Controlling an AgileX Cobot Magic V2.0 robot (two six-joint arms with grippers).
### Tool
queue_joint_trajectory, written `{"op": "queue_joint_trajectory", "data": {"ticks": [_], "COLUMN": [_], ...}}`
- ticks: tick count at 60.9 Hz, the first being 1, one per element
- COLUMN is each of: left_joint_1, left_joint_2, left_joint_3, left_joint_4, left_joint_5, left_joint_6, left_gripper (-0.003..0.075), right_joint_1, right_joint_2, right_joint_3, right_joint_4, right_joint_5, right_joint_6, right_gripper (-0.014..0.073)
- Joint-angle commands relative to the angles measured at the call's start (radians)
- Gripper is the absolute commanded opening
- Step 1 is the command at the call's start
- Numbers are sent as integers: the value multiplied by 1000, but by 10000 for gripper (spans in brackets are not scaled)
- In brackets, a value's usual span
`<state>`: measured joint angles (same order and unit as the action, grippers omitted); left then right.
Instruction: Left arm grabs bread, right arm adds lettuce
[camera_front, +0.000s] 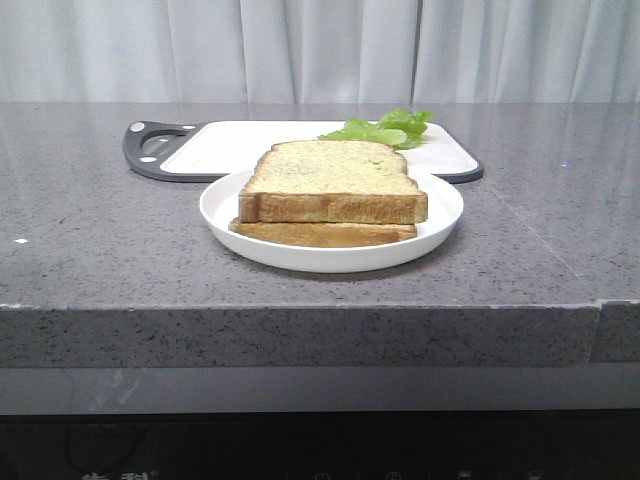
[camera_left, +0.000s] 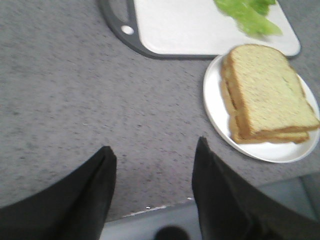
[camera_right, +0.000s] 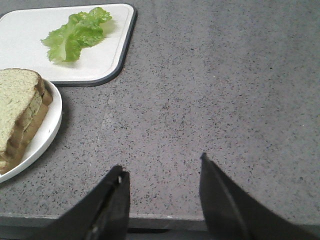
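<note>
Two bread slices (camera_front: 335, 182), one lettuce leaf (camera_front: 380, 129)

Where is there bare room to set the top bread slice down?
Free: the cutting board left of the lettuce, and counter either side of the plate. Crowded: the plate, filled by bread.

A grey speckled stone counter (camera_front: 90, 240) carries two things. A white round plate (camera_front: 225, 215) sits near the front edge, at the middle. Just behind it lies a white cutting board (camera_front: 230, 145) with a dark grey rim and a handle at its left end. The plate's back edge overlaps the board's front edge in the front view.
</note>
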<state>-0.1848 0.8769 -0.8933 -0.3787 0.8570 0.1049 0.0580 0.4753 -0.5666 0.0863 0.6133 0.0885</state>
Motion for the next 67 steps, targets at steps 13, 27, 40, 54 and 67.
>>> {"op": "queue_joint_trajectory", "data": {"ticks": [13, 27, 40, 54, 67], "left_joint_1": [-167, -250, -253, -253, -253], "left_joint_2": [245, 464, 636, 757, 814], "left_joint_3": [-141, -279, -377, -434, -435], "left_joint_4": [-267, -328, -389, -405, -424], "left_joint_5": [-43, -20, 2, 9, -15], "left_joint_6": [152, 158, 158, 158, 158], "left_gripper": [363, 363, 363, 363, 363], "right_joint_1": [-6, -6, -6, -6, -6], "right_joint_2": [13, 13, 13, 13, 13], "right_joint_3": [-27, -27, -27, -27, -27], "right_joint_4": [2, 2, 2, 2, 2], "right_joint_5": [-88, -89, -89, -87, -87], "right_joint_6": [-7, -7, -7, -7, -7], "right_gripper": [363, 363, 363, 363, 363]}}
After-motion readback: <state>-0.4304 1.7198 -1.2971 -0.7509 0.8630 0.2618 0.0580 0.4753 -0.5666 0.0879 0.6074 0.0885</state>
